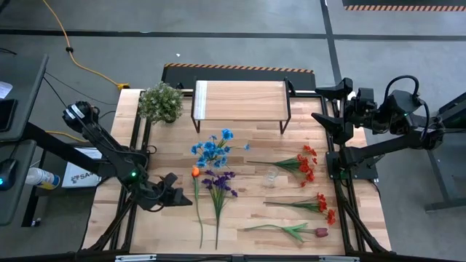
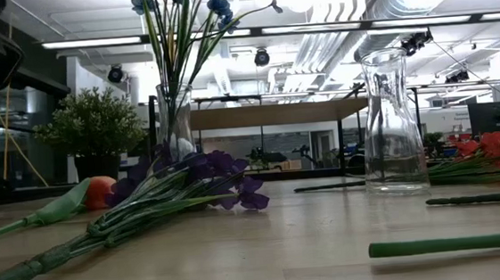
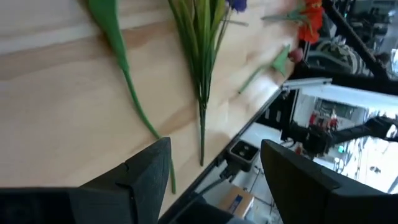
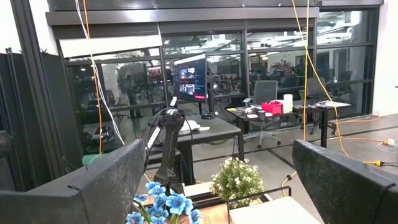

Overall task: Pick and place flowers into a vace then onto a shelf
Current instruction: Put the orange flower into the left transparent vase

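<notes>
Blue flowers (image 1: pixel 215 149) stand in a glass vase (image 2: pixel 175 119). An empty glass vase (image 2: pixel 391 120) stands at mid-table. An orange flower (image 1: pixel 195 172) and a purple bunch (image 1: pixel 218 182) lie flat with their stems toward the near edge. Red flowers (image 1: pixel 306 164) and a dark red tulip (image 1: pixel 319 233) lie to the right. The shelf (image 1: pixel 240 98) stands at the far edge. My left gripper (image 1: pixel 177 187) is open and low, just left of the orange flower's stem (image 3: pixel 134 99), and touches nothing. My right gripper (image 1: pixel 324 105) is open and raised at the right edge.
A bushy pale-green plant (image 1: pixel 160 102) stands left of the shelf. More red flowers (image 1: pixel 324 206) lie near the right edge. Bare wood shows between the purple bunch and the red flowers. The table's near edge (image 3: pixel 249 118) runs close behind the stem ends.
</notes>
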Robot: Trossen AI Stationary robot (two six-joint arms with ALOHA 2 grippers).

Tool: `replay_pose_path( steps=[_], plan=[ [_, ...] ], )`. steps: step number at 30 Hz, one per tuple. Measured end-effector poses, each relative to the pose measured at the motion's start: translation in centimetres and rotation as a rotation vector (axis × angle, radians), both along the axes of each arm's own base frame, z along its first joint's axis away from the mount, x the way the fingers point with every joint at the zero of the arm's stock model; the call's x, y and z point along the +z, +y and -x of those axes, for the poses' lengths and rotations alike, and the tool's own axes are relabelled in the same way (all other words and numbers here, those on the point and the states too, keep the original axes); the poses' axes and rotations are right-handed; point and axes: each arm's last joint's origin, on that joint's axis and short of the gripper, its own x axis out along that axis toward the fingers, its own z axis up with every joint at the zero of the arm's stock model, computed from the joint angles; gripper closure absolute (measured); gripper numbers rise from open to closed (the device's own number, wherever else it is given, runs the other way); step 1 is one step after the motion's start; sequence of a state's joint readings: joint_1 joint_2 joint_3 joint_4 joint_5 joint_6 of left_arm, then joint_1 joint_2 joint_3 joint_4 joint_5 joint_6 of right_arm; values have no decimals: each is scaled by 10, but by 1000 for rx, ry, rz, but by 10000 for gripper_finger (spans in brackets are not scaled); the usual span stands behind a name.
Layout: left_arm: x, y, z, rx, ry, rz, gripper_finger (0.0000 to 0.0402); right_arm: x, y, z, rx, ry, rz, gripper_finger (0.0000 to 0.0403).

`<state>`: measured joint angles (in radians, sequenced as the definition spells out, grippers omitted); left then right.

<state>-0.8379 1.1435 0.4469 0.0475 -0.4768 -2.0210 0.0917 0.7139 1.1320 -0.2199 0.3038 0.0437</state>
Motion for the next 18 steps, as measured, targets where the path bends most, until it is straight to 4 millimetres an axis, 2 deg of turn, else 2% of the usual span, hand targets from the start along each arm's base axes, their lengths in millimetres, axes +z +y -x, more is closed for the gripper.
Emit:
replay_pose_path(
  steps=[9,18],
  plan=[
    [-8,9,2,71,72,-69,121,0,0,0,0,0,0,8],
    [-9,24,-12,98,115,-37,121,0,0,0,0,0,0,8]
  ],
)
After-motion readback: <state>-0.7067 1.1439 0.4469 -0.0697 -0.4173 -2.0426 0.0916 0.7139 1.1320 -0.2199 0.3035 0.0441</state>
